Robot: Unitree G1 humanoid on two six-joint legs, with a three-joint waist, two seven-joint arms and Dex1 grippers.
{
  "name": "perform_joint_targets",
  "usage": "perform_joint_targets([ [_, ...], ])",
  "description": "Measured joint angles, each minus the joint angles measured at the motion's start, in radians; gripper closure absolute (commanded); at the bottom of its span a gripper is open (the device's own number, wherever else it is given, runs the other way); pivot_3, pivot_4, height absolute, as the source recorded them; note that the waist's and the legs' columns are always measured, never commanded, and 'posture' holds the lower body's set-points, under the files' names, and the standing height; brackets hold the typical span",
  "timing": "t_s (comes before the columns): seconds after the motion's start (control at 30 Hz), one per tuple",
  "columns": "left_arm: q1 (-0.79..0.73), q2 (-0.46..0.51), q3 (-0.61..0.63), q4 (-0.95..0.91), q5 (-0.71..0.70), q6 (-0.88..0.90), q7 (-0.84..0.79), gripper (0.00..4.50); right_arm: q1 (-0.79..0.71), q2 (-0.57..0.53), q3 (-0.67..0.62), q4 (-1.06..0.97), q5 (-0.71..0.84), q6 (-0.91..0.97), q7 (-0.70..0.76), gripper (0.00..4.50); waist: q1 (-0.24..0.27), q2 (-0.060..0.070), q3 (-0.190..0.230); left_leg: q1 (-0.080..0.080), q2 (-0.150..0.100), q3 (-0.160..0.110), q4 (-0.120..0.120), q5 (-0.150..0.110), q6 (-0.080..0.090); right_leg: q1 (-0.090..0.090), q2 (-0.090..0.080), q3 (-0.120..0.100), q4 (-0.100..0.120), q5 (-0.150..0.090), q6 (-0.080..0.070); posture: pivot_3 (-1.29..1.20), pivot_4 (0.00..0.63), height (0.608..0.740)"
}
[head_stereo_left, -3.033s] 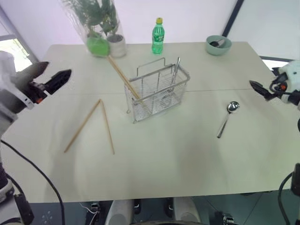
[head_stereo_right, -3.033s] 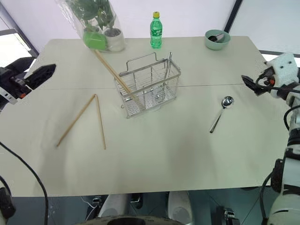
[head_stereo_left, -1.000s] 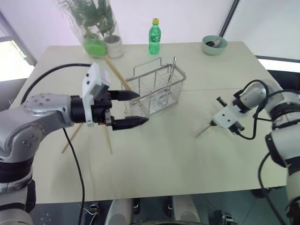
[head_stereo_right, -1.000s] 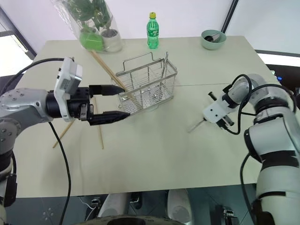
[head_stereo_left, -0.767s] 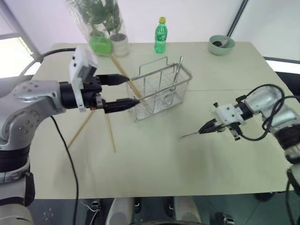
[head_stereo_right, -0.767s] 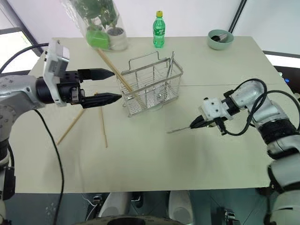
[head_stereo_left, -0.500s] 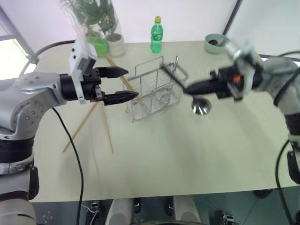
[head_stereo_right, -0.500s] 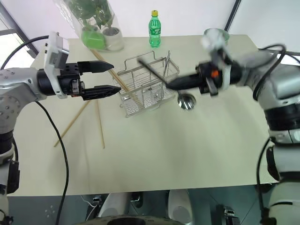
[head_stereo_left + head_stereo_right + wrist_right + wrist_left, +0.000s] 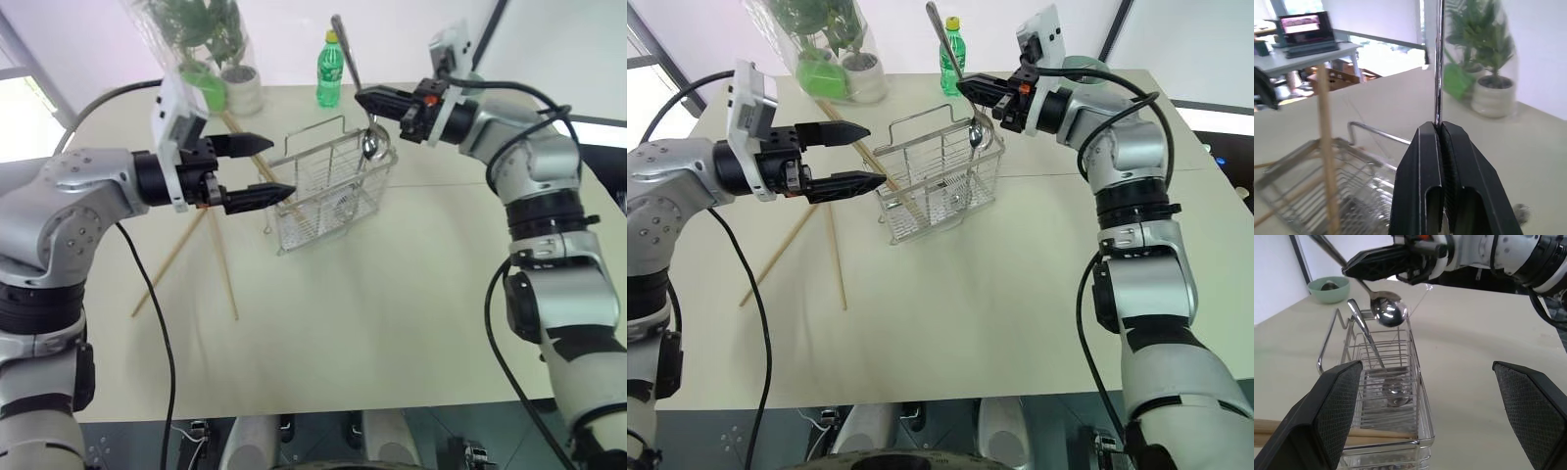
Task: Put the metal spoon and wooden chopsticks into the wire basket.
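Two loose wooden chopsticks (image 9: 201,262) lie on my table (image 9: 392,323) to the left of the wire basket (image 9: 328,191), meeting in a narrow V, and another pair leans in the basket's left end, its tips poking out toward the bagged potted plant (image 9: 201,49). From the head cameras I see my left gripper (image 9: 263,168) level beside the basket's left side, jaws spread wide with nothing between them. My right gripper (image 9: 364,100) is up above the basket's far right corner, pinched tight on the handle of the metal spoon (image 9: 370,143), whose bowl hangs at the basket rim while the handle slants up past the green soda bottle (image 9: 330,73); I cannot read that bottle's label. A pale green bowl (image 9: 1080,67) sits partly behind my right arm. In the left wrist view, the spoon's bowl (image 9: 1389,313) hovers just over the basket's far rim, a second metal utensil (image 9: 1376,360) stands inside, and the chopstick pair crosses the near end. In the right wrist view, the closed fingers (image 9: 1431,171) clamp the thin handle, with the basket below.
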Motion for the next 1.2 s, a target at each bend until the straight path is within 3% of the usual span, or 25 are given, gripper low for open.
perform_joint_targets([
  [0.07, 0.0, 0.001, 0.021, -0.008, -0.003, 0.007, 0.014, 0.0, -0.01, 0.023, -0.021, 0.051, -0.027, -0.049, -0.009, 4.45, -0.001, 0.0, 0.0, 0.0, 0.0, 0.0, 0.0, 0.002, -0.003, 0.0, 0.0, 0.0, 0.0, 0.0, 0.0, 0.0, 0.15, 0.684],
  [0.17, 0.001, 0.002, 0.032, -0.025, -0.007, 0.02, 0.032, 0.0, -0.02, 0.045, -0.052, 0.125, -0.045, -0.075, -0.031, 3.48, 0.0, 0.0, 0.0, 0.0, 0.0, 0.0, 0.0, 0.002, -0.003, 0.0, 0.001, 0.0, 0.001, 0.0, 0.001, 0.0, 0.15, 0.684],
  [0.33, 0.007, 0.003, 0.047, -0.03, -0.012, 0.035, 0.057, 0.0, -0.021, 0.06, -0.089, 0.143, -0.06, -0.073, -0.041, 0.84, -0.002, 0.0, 0.0, 0.001, 0.001, 0.0, 0.0, 0.002, -0.003, 0.0, 0.002, 0.0, 0.001, 0.0, 0.001, 0.0, 0.15, 0.684],
  [0.4, 0.008, 0.005, 0.06, -0.031, -0.013, 0.037, 0.067, 0.0, -0.018, 0.059, -0.103, 0.121, -0.061, -0.059, -0.042, 0.08, -0.002, 0.0, 0.0, 0.001, 0.001, 0.0, 0.0, 0.002, -0.003, 0.0, 0.002, 0.0, 0.001, 0.0, 0.001, 0.0, 0.15, 0.684],
  [0.8, -0.005, 0.006, 0.203, 0.049, 0.031, 0.1, 0.348, 0.0, 0.037, -0.018, -0.227, -0.233, 0.068, 0.205, -0.033, 0.08, 0.0, 0.0, 0.0, 0.001, 0.001, -0.001, 0.0, 0.0, 0.001, 0.001, 0.002, 0.0, 0.002, 0.001, 0.001, 0.0, 0.15, 0.684],
  [0.93, 0.064, 0.088, 0.264, 0.103, 0.042, 0.233, 0.41, 0.0, 0.132, -0.125, -0.23, -0.482, 0.217, 0.394, 0.095, 0.08, 0.0, 0.0, 0.0, 0.002, 0.002, -0.001, 0.0, -0.001, 0.002, 0.001, 0.002, 0.0, 0.002, 0.001, 0.001, 0.0, 0.15, 0.684],
  [1.07, 0.144, 0.123, 0.182, 0.158, 0.109, 0.321, 0.428, 0.0, 0.266, -0.232, -0.233, -0.716, 0.369, 0.541, 0.219, 0.08, 0.008, 0.0, 0.0, 0.004, 0.002, -0.001, 0.0, -0.003, -0.001, 0.003, -0.001, -0.001, 0.001, 0.0, 0.001, 0.0, 0.15, 0.684],
  [1.2, 0.151, 0.124, 0.028, 0.238, 0.204, 0.333, 0.419, 0.0, 0.371, -0.253, -0.228, -0.851, 0.445, 0.591, 0.247, 0.08, 0.007, -0.001, 0.0, 0.005, 0.002, 0.0, 0.0, -0.003, -0.002, 0.002, -0.004, 0.0, -0.003, 0.0, -0.004, 0.0, 0.15, 0.684],
])
